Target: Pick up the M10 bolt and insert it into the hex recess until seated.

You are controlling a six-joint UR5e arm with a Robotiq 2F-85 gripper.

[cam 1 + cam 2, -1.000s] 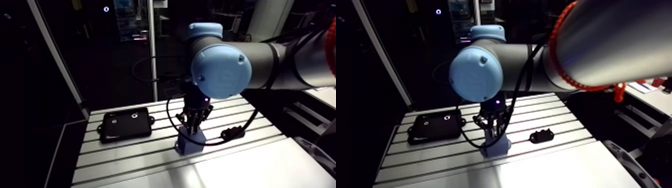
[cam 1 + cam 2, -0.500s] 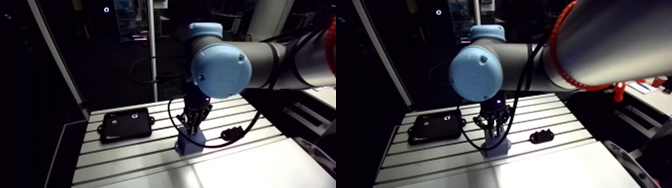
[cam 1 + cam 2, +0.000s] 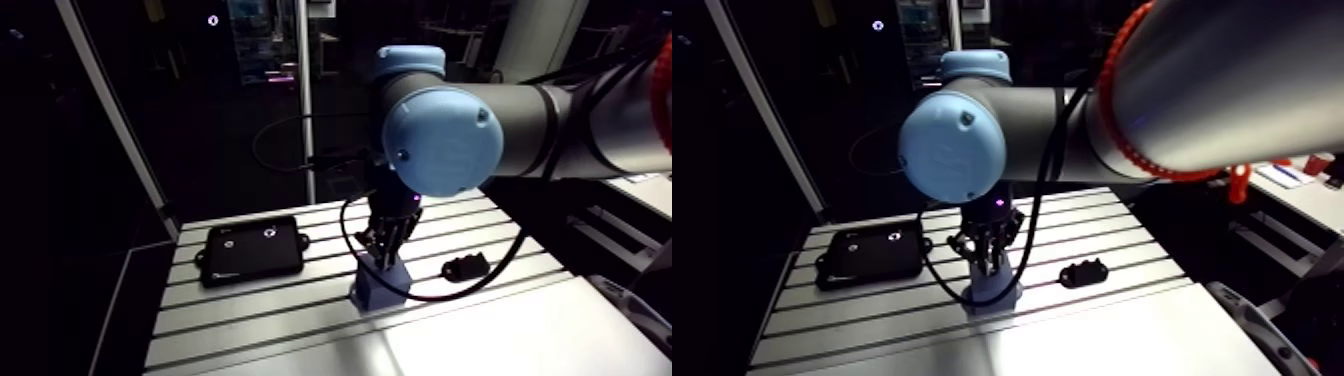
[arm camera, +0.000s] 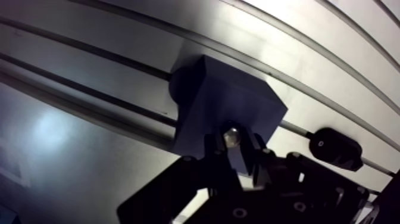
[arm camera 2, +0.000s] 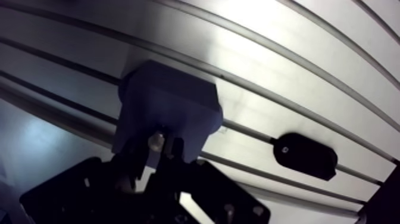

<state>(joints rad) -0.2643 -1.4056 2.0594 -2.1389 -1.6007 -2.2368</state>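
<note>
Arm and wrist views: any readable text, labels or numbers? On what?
None readable.
black box: two pale dots and a faint mark, too small to read.
blue block, bolt, small black part: no markings visible.

Dim surroundings, with bright glare across the near table (image 3: 480,340).

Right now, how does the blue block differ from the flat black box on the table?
The blue block stands tall; the black box is low and wider. The pincer, shut on the bolt, hangs over the blue block; the black box lies apart with nothing above it. Both rest on the slotted table.
</note>
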